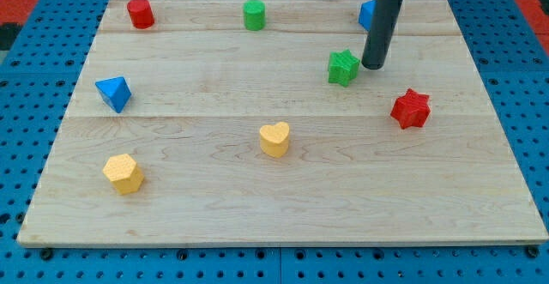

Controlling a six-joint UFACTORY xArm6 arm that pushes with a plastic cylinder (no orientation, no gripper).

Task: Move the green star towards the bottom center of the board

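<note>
The green star [343,67] sits on the wooden board [283,207] in the upper right part of the view. My tip [373,64] is just to the right of the green star, very close to or touching its right edge. The dark rod rises from there toward the view's top and partly hides a blue block [367,14] behind it.
A red star [410,108] lies below and right of my tip. A yellow heart [275,138] is near the middle. A yellow block [123,173] is at lower left, a blue triangular block [113,93] at left, a red cylinder [140,13] and a green cylinder [254,15] along the top.
</note>
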